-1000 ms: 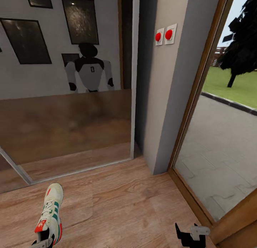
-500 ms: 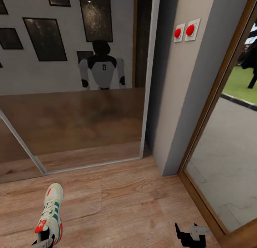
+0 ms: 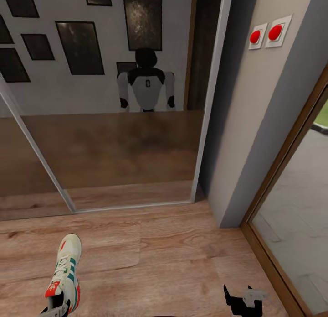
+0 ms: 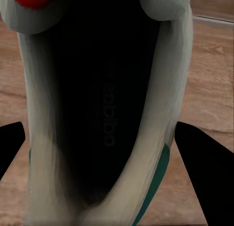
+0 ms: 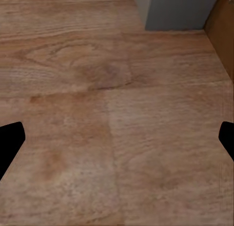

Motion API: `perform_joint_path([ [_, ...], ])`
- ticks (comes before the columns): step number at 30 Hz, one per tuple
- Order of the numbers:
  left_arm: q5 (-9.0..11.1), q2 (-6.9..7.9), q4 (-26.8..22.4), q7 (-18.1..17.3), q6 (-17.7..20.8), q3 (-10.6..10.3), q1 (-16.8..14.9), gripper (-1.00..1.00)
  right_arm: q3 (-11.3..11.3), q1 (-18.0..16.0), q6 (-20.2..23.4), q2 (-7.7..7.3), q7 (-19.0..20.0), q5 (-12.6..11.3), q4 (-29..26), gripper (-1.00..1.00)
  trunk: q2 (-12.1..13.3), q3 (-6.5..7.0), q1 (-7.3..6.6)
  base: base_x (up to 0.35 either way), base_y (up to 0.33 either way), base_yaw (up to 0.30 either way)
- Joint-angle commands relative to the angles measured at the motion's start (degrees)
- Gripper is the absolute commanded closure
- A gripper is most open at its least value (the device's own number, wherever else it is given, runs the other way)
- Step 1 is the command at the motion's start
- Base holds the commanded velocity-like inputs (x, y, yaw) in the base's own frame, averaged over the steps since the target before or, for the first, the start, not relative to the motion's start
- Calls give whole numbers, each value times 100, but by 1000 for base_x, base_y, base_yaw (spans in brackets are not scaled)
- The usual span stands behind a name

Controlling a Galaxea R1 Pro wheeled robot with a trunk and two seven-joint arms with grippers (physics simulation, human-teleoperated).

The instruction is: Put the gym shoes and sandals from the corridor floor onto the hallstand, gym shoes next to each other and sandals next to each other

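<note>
One cream-white gym shoe (image 3: 65,273) with green stripes and a red tongue patch hangs toe-forward over the corridor floor (image 3: 159,257) at the lower left of the head view. My left gripper (image 3: 54,309) is shut on its heel end. In the left wrist view the gym shoe's dark opening (image 4: 105,113) lies between the black fingers (image 4: 204,172). My right gripper (image 3: 243,301) stands open at the lower right, and between its fingertips (image 5: 9,143) is bare plank floor (image 5: 117,89). The other gym shoe, the sandals and the hallstand are out of view.
A mirrored sliding panel (image 3: 118,139) ahead reflects the robot and dark picture frames. A grey wall corner (image 3: 255,139) with two red buttons (image 3: 265,34) stands to the right. Further right is a wood-framed glass door (image 3: 291,235) with paving outside.
The whole head view has shifted to the right, so the camera has turned left. The gym shoe and both grippers keep their places in the picture.
</note>
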Motion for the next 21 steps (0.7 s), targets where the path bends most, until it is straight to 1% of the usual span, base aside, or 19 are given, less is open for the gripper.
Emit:
perform_joint_path([
  [1,12,-3,4,-54,-9,26,-7,100,-49,-3,-20,2,50,20,2,-100,-2,-10,-1,0,0,215],
  [2,12,-3,3,-61,-10,26,-7,100,-49,-3,-18,2,50,18,2,-100,-2,-16,-1,0,0,215],
  [21,12,-6,0,-73,-12,26,-7,100,-49,-3,-18,5,50,20,2,-100,760,220,-419,0,0,215],
])
